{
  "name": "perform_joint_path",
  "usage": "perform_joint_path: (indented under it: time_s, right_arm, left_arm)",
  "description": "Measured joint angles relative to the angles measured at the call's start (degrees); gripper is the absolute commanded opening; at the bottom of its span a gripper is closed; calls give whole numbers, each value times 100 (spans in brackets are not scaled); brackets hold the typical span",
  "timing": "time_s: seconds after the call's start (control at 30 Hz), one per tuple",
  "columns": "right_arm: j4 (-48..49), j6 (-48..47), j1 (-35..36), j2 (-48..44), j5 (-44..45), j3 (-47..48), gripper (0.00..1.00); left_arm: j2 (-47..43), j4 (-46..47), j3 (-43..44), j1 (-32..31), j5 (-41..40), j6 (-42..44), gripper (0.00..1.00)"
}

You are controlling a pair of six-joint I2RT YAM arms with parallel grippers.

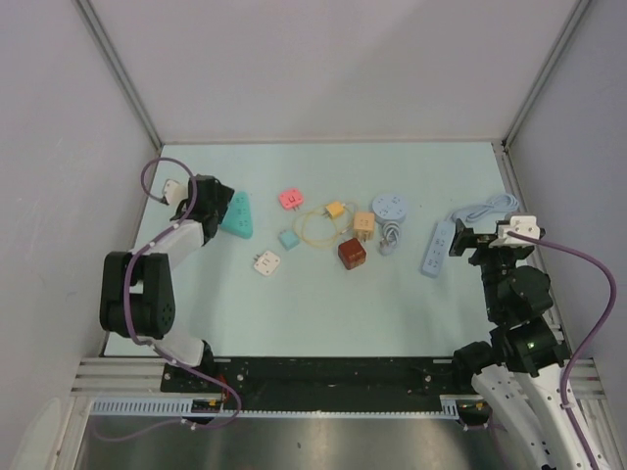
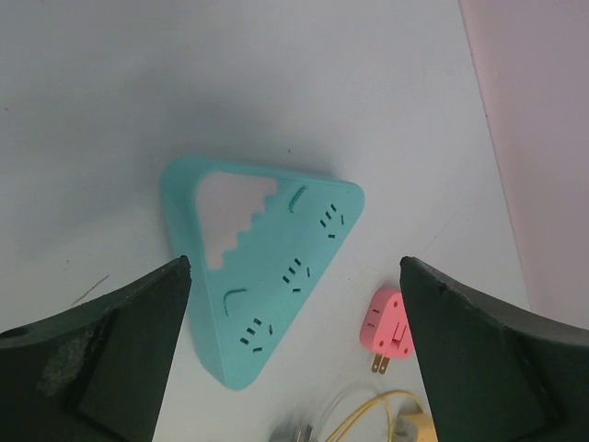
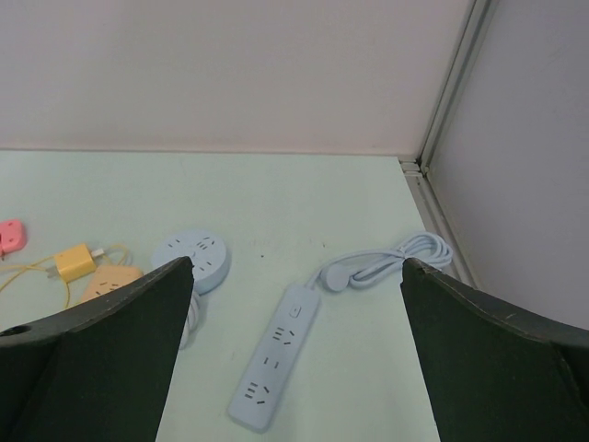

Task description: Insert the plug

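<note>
Got the left tool [image 2: 294, 267] spread wide and hanging right over a teal socket [image 2: 317, 249] in the middle of its wrist frame. Can count three sets of slots along that triangle's lower right edge. Just off to the lower right, near it but not touching, found the pink plug [image 2: 386, 330], prongs pointing at the bottom of the frame. Also catching a loop of yellow cord [image 2: 368, 410] at the bottom edge.

Same deal with the right tool [image 3: 294, 267]: gaping open, gripping nothing. Below centre of its frame, got a blue strip [image 3: 273, 361] lying flat on the table [image 3: 368, 203], with its cord [image 3: 386, 262] curling off to the upper right. Left of the strip, seeing a round socket [image 3: 193, 258], then a yellow plug [image 3: 74, 261] further left.

From the top, spotting the rest bunched mid-frame between the two tools: orange cube [image 1: 363, 222], brown cube [image 1: 352, 254], small teal cube [image 1: 289, 238] and white adapter [image 1: 266, 262].
</note>
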Motion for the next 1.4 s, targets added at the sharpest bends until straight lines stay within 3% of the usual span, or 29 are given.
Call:
perform_joint_path:
  time_s: [0.23,0.53,0.83,1.4]
  right_arm:
    - [0,-114,-22,31,142,-22,99]
    - [2,-234,-44,225,83,-72,100]
    - [2,-323,-44,286,-52,-85,100]
    - [9,-387,-48,396,-219,-85,99]
  left_arm:
    - [271,188,-15,44,24,-17,99]
    - [96,2568,-1891,376,898,278,97]
    - [612,4301,-2000,455,1646,566,92]
    - [892,4653,-2238,455,1679,680,90]
